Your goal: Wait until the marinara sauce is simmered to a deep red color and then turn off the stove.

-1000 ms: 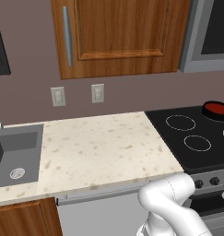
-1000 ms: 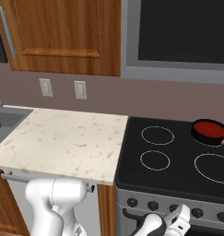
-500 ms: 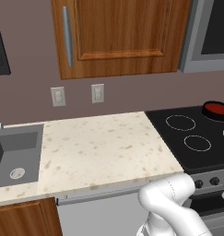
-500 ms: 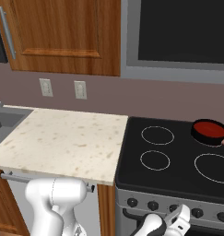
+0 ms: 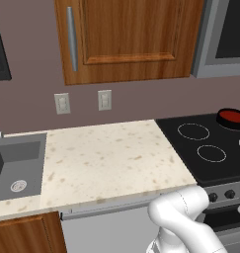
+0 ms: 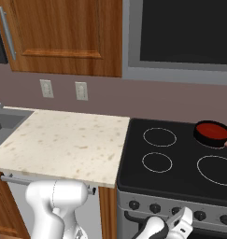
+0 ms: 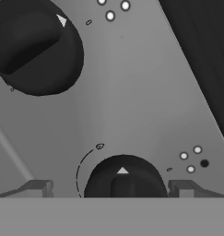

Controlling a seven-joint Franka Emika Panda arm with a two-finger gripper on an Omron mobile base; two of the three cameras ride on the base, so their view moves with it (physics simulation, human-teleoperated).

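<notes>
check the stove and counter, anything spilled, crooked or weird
Nothing stands out. The small black pan of deep red marinara sauce sits level on the black glass cooktop, with no spill around it. The speckled beige counter looks unmarked.

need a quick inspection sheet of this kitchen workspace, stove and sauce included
surface: speckled beige counter, bare, left of the stove.
job's things: marinara sauce, deep red, in a small black pan on the back right burner of the stove; the front panel carries a row of dark knobs.
clutter: nothing seen.
grippers: gripper open, low at the stove front, its fingers either side of a dark knob without closing on it.
cables: nothing seen.
surroundings: sink at the counter's left end, two wall outlets, wooden cabinet above, microwave over the stove.
</notes>
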